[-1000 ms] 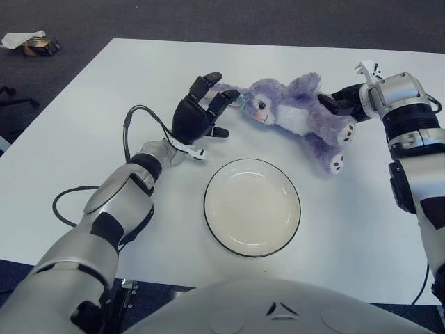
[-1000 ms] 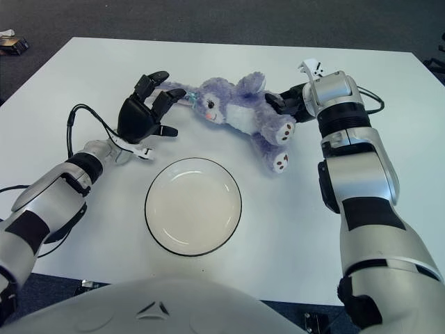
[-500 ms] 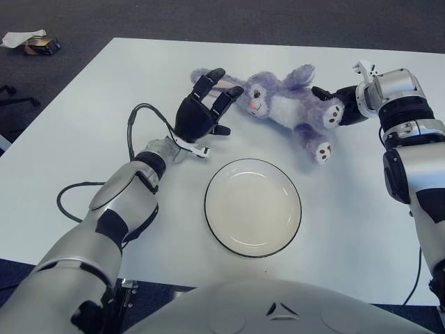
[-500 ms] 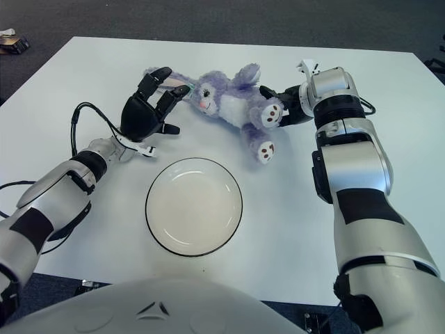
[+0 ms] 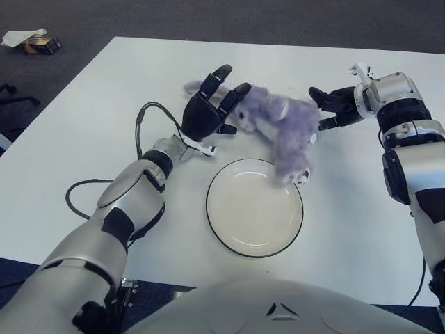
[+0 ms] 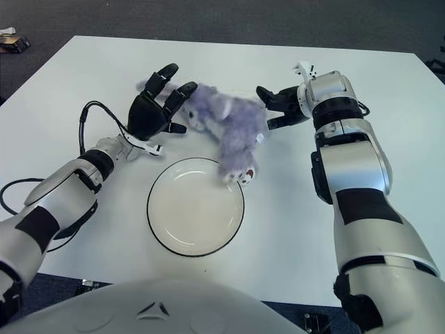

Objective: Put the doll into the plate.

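Lying between both hands on the white table (image 5: 83,90), the fluffy purple plush doll (image 5: 278,129) had its feet over the rim of the round white black-edged plate (image 5: 254,209). The left hand (image 5: 208,111) touched its head, fingers spread; the right hand (image 5: 334,108) sat beside it, fingers apart, holding nothing.

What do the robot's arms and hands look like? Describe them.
Both arms are silver-grey shells with black panels and black joints. The left hand is black, with three thick segmented fingers; a black cable loops from its wrist over the table. The right hand is black too, behind a ribbed silver wrist with a small white fitting on top.
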### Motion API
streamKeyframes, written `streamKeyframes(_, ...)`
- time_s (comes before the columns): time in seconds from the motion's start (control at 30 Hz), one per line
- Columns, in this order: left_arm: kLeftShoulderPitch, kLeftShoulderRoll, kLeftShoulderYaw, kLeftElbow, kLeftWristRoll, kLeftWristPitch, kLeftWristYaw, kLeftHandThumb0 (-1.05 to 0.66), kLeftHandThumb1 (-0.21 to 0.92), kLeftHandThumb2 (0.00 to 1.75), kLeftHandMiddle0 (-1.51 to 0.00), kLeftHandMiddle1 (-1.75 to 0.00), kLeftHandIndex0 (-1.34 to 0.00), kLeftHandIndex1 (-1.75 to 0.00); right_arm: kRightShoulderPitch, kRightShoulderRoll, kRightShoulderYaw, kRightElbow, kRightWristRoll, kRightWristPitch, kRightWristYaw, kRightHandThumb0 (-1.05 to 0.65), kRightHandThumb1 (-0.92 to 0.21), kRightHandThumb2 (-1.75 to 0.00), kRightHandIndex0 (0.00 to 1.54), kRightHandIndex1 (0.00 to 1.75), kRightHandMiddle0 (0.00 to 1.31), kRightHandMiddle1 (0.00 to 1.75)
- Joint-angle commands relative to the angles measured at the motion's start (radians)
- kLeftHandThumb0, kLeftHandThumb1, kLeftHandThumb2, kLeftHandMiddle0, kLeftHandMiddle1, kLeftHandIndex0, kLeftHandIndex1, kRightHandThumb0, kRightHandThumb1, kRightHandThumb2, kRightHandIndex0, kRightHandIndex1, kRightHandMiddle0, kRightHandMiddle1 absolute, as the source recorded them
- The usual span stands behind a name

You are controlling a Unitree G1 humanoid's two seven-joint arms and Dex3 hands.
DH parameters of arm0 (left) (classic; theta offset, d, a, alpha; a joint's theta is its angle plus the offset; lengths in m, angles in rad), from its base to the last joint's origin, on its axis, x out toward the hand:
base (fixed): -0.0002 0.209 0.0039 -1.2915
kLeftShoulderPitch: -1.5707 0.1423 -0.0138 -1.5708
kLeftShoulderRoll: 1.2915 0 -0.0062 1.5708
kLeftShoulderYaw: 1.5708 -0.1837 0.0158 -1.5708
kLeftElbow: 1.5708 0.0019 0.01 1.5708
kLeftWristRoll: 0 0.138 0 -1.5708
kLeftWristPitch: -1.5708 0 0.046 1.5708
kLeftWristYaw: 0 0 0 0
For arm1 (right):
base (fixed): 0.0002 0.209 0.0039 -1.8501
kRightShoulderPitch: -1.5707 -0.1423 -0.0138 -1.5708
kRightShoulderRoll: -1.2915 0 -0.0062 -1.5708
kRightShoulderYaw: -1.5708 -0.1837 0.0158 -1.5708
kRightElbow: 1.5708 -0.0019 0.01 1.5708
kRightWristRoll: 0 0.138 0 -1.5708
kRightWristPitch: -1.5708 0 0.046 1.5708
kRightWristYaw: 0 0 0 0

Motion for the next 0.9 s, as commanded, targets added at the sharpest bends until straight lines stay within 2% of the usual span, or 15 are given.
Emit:
streamKeyframes(0.0, -0.023, -0.015, -0.010, 0.011, -0.003, 0.017, -0.008, -0.64, 0.78, 0.64, -0.02, -0.40, 0.00, -0.51, -0.002, 0.004, 0.004, 0.024, -0.016, -0.036, 0.020, -0.41, -0.57, -1.00, 1.26, 1.75, 0.42, 1.75)
streamKeyframes(0.27, -0.035, -0.038, -0.013, 0.024, -0.005, 0.027, 0.000, -0.59, 0.78, 0.63, -0.01, -0.36, 0.00, -0.45, -0.017, 0.009, 0.036, 0.075, -0.054, -0.043, 0.072, -0.42, -0.53, -1.04, 1.27, 1.75, 0.45, 1.75)
streamKeyframes(0.4, -0.036, -0.043, -0.009, 0.026, -0.010, 0.019, 0.015, -0.59, 0.72, 0.66, -0.03, -0.35, 0.00, -0.50, 0.013, -0.002, 0.123, 0.096, -0.142, -0.213, 0.118, -0.41, -0.55, -1.02, 1.25, 1.75, 0.43, 1.75)
streamKeyframes(0.53, -0.038, -0.047, -0.004, 0.027, -0.017, 0.006, 0.009, -0.59, 0.68, 0.68, -0.05, -0.36, 0.00, -0.56, 0.056, -0.032, 0.194, 0.050, -0.229, -0.444, 0.092, -0.41, -0.55, -1.01, 1.24, 1.75, 0.43, 1.75)
streamKeyframes(0.6, -0.039, -0.047, -0.003, 0.027, -0.018, 0.002, 0.006, -0.59, 0.65, 0.71, -0.06, -0.37, 0.00, -0.59, 0.106, -0.061, 0.239, -0.057, -0.288, -0.511, 0.037, -0.41, -0.56, -1.01, 1.23, 1.75, 0.43, 1.75)
streamKeyframes(0.63, -0.039, -0.047, -0.003, 0.028, -0.019, 0.000, 0.006, -0.59, 0.64, 0.71, -0.06, -0.37, 0.00, -0.60, 0.149, -0.083, 0.259, -0.159, -0.322, -0.518, 0.010, -0.41, -0.56, -1.01, 1.23, 1.75, 0.43, 1.75)
streamKeyframes(0.73, -0.038, -0.045, -0.002, 0.028, -0.019, -0.005, 0.005, -0.58, 0.60, 0.75, -0.06, -0.40, 0.00, -0.62, 0.241, -0.130, 0.283, -0.360, -0.389, -0.525, -0.048, -0.41, -0.57, -0.99, 1.19, 1.75, 0.42, 1.75)
streamKeyframes(0.8, -0.034, -0.042, -0.004, 0.029, -0.017, -0.009, 0.005, -0.58, 0.59, 0.76, -0.06, -0.40, 0.00, -0.63, 0.293, -0.154, 0.297, -0.416, -0.467, -0.585, -0.207, -0.41, -0.60, -0.95, 1.15, 1.75, 0.40, 1.75)
streamKeyframes(0.87, -0.031, -0.040, -0.005, 0.030, -0.016, -0.012, 0.003, -0.58, 0.58, 0.77, -0.06, -0.41, 0.00, -0.63, 0.354, -0.168, 0.285, -0.474, -0.516, -0.600, -0.342, -0.40, -0.63, -0.92, 1.12, 1.75, 0.38, 1.75)
